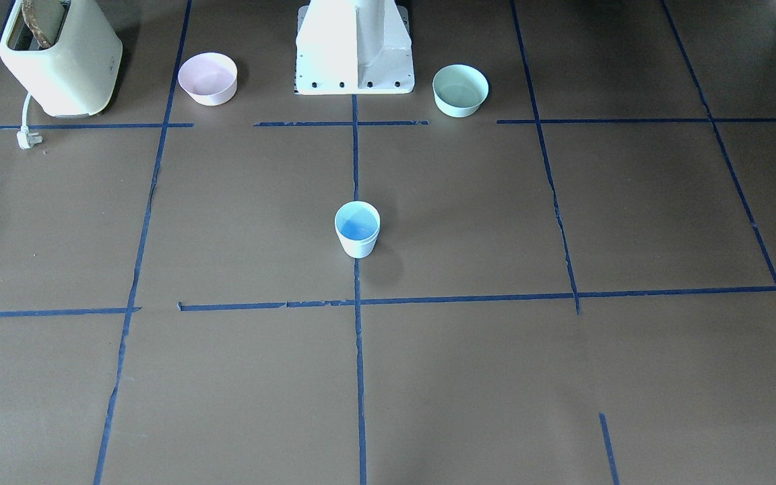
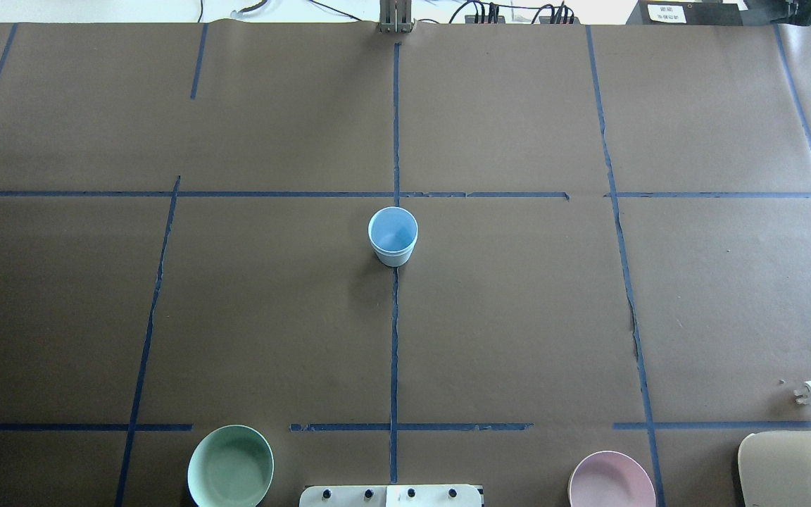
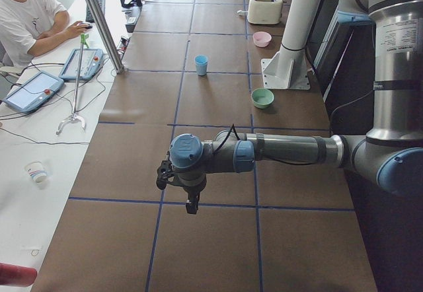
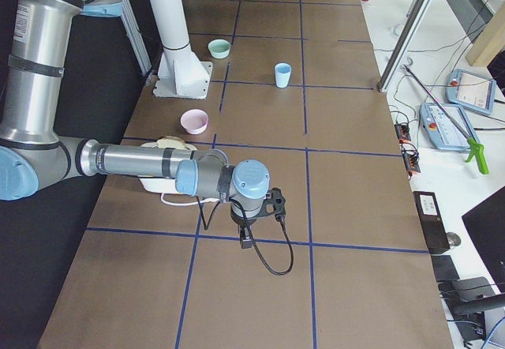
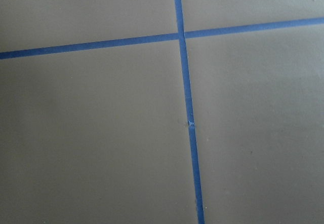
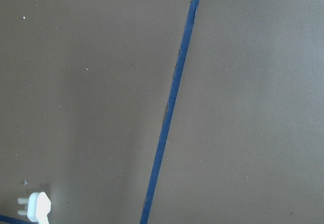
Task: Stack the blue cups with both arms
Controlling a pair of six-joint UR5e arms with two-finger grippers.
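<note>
One blue cup (image 1: 357, 229) shows on the bench (image 1: 563, 377). It stands upright at the middle, on the blue tape line (image 1: 360, 377) that runs out from the white pedestal (image 1: 354, 54). Its long axis is vertical, with the wide mouth up and the narrow base down. The inside shows only blue, and I cannot tell whether a second cup sits nested in it.

Two bowls flank the pedestal, well apart from the cup: a pink bowl (image 1: 207, 79) on the robot's right and a mint-green bowl (image 1: 460, 89) on its left. Each sits mouth up with only its own inner wall showing. Beyond the pink bowl stands a cream toaster (image 1: 61, 64) with a brown slice (image 1: 41, 20) in its slot. The top of the toaster is cut off by the edge of the front view. Its white plug (image 1: 27, 139) lies on the bench beside it.

The left arm (image 3: 284, 150) and the right arm (image 4: 134, 161) each reach out level over an end of the bench, well apart from the cup. The left claw (image 3: 191, 206) and the right claw (image 4: 246, 240) hang downward. Each appears only in a side view, small and dark, so I cannot tell whether its fingers are spread or pressed together. The wrist views show only bench paper and tape, and the right one also catches the plug at its lower corner.
</note>
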